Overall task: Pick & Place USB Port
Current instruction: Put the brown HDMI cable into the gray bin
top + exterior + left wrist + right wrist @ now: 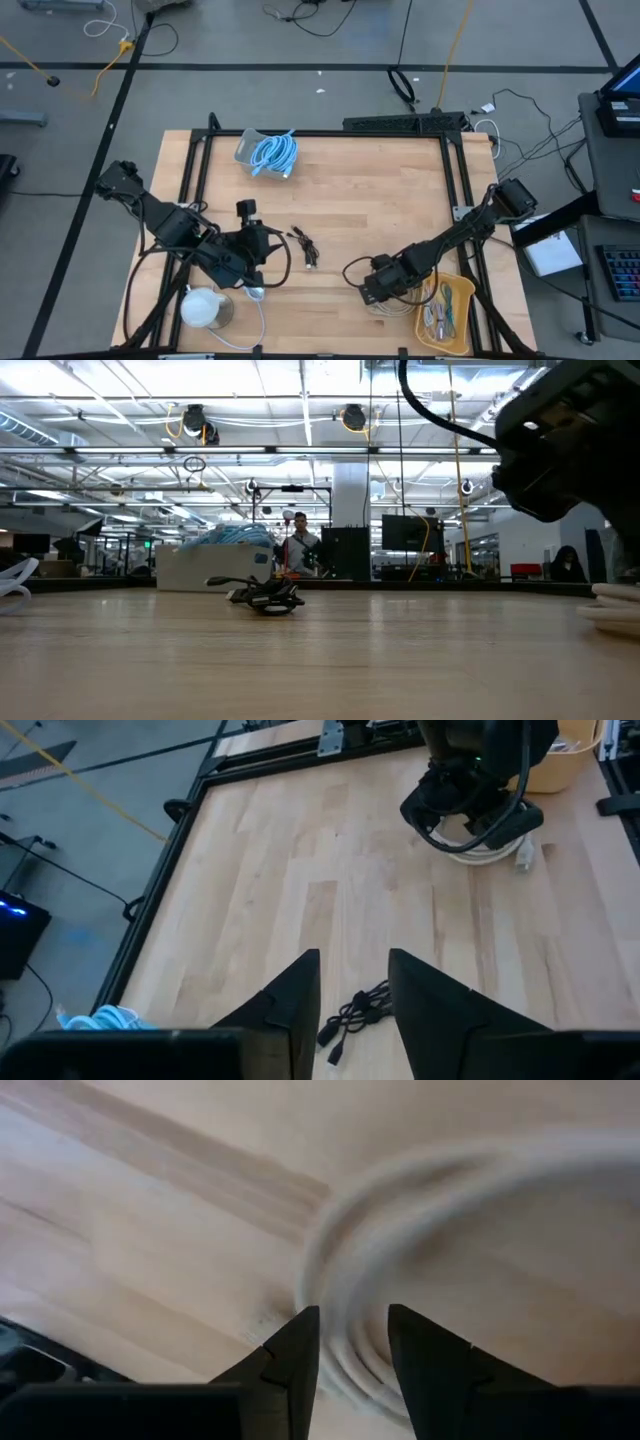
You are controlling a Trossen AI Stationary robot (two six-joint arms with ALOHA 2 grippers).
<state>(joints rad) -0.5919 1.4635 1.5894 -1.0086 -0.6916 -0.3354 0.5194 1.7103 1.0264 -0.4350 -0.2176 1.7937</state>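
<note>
A small black USB cable (305, 246) lies bunched on the wooden table (380, 200); it also shows in the low view (266, 598). My left gripper (252, 243) is open and sits left of it. In the left wrist view the black cable (355, 1013) lies just ahead of the gap between my fingertips (355, 970). My right gripper (385, 285) is open and low over a coiled white cable (398, 303) near the table's near right. In the right wrist view the white coil (345, 1345) runs through the gap between its fingers (350, 1320). My right gripper stands from above with a finger (300, 1335) on either side of a strand of the white coil (340, 1360), which lies flat on the table. I cannot tell whether the fingers touch it.
A yellow basket (452, 318) with cables stands at the near right corner. A box of blue cable (268, 152) stands at the far left. A white round object (203, 308) with a white cord lies near the left arm. Black frame rails (455, 190) border the table.
</note>
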